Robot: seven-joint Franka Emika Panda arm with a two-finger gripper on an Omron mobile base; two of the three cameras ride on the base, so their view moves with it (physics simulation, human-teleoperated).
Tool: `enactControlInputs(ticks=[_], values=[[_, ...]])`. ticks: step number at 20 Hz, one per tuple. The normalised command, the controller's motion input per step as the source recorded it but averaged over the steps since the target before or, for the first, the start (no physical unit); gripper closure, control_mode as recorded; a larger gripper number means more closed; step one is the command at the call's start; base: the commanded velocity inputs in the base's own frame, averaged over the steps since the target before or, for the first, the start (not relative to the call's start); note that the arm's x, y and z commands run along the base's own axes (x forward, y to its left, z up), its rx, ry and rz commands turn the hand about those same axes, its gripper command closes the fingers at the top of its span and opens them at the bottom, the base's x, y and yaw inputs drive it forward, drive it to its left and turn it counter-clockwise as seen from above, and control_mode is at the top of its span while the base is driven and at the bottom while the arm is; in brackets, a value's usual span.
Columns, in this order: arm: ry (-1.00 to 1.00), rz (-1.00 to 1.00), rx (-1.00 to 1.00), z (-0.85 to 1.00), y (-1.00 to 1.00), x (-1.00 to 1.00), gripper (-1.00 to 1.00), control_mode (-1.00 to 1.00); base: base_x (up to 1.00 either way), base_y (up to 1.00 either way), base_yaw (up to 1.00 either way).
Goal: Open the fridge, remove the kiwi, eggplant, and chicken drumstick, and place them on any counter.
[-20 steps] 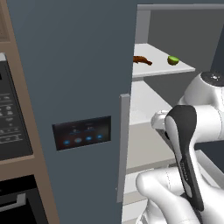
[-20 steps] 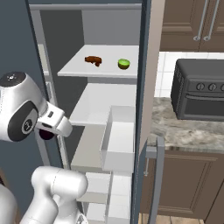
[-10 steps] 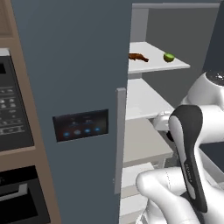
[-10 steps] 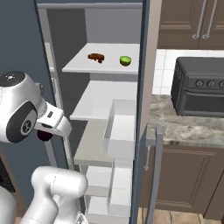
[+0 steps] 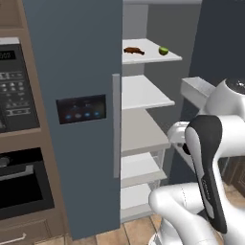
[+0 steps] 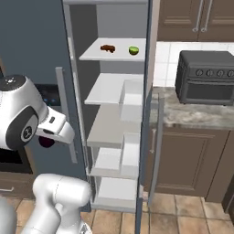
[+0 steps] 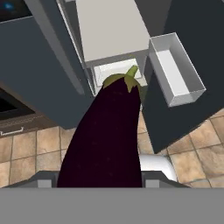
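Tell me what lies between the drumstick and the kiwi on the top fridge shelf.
Nothing: in both base views a bare strip of white shelf separates the drumstick and the kiwi.

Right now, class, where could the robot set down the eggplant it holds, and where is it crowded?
The counter is bare in front of the black toaster oven, beside the fridge. The eggplant sits in the pincer. The top shelf holds the chicken drumstick and kiwi.
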Motion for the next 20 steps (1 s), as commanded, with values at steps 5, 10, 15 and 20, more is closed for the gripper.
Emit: enactControlInputs(ticks=[5, 10, 15, 20], values=[[0.0, 0.0, 0.0, 0.0, 0.0, 0.0, 1.0, 1.0, -0.47, -0.21, 0.0], [0.0, 0.0, 0.0, 0.0, 0.0, 0.0, 1.0, 1.0, 0.0, -0.78, 0.06], [0.0, 0.0, 0.0, 0.0, 0.0, 0.0, 1.0, 1.0, -0.17, -0.99, 0.04], [0.0, 0.0, 0.0, 0.0, 0.0, 0.0, 1.0, 1.0, -0.43, -0.89, 0.02]])
